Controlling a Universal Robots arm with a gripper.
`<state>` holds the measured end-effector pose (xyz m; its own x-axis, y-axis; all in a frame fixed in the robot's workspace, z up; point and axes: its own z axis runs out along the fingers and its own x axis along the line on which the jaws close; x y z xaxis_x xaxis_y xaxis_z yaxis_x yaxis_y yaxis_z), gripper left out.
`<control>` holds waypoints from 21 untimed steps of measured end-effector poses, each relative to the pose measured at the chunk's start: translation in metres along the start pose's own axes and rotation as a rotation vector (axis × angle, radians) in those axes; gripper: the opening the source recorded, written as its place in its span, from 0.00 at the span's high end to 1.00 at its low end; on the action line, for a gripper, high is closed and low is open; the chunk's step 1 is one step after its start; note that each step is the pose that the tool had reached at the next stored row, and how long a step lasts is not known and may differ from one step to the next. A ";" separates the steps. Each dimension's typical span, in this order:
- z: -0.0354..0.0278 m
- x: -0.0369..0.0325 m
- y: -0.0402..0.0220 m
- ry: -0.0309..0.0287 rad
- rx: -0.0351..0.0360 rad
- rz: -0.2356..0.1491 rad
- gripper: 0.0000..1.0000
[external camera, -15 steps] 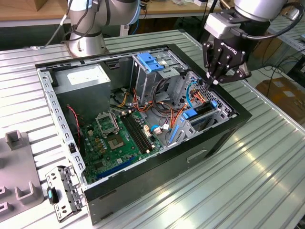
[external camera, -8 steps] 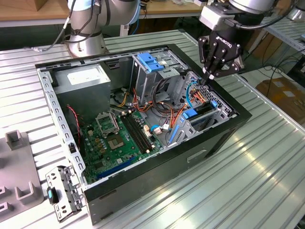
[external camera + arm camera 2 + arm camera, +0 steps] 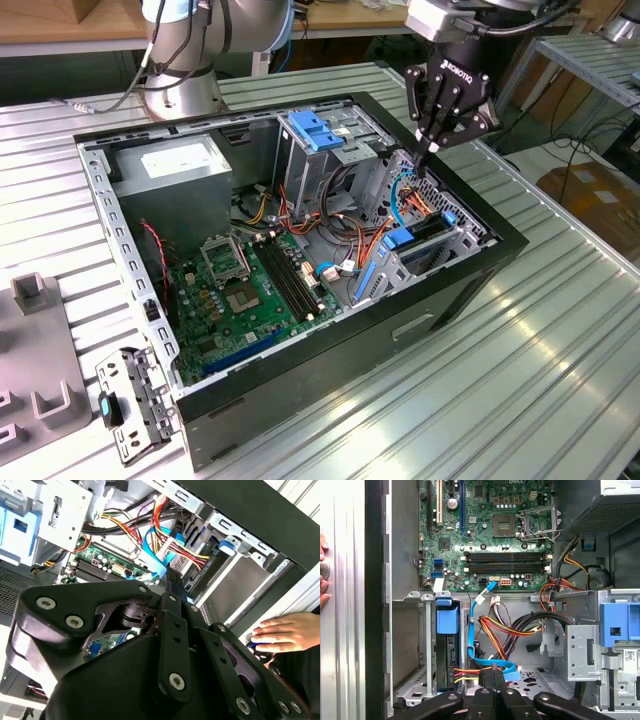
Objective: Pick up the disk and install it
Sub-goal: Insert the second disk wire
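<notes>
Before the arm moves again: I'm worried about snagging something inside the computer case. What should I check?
1. Computer case open: ok.
2. Gripper above the drive bay, fingers shut, no disk between them: ok.
3. Disk in its bay, fully seated: cannot tell.
4. Blue cable clear of fingers: not ok, it passes right by them.
5. Person's hand off the case: ok, it is beside the case.

Your arm (image 3: 185, 40), upper left of the exterior view, is silver-grey with a round base. Your pincer (image 3: 432, 148), at upper right, is glossy black, with linked fingers (image 3: 172, 625) studded with silver screws.
</notes>
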<state>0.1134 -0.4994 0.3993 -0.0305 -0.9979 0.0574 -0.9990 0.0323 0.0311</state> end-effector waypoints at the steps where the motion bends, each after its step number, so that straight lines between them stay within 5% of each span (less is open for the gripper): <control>1: -0.0002 -0.0017 -0.0005 0.0034 -0.0010 0.000 0.89; 7: 0.0051 -0.0065 -0.0011 0.0546 0.0002 0.001 0.89; 12: 0.0091 -0.0116 -0.0023 0.1113 0.0020 0.003 0.64; 14: 0.0118 -0.0154 -0.0030 0.1353 0.0027 0.004 0.64; 16: 0.0136 -0.0176 -0.0039 0.1509 0.0032 0.004 0.64; 17: 0.0149 -0.0189 -0.0045 0.1639 0.0036 0.005 0.64; 21: 0.0170 -0.0220 -0.0059 0.1920 0.0044 0.006 0.84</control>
<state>0.1194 -0.4786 0.3809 -0.0299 -0.9686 0.2469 -0.9990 0.0374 0.0258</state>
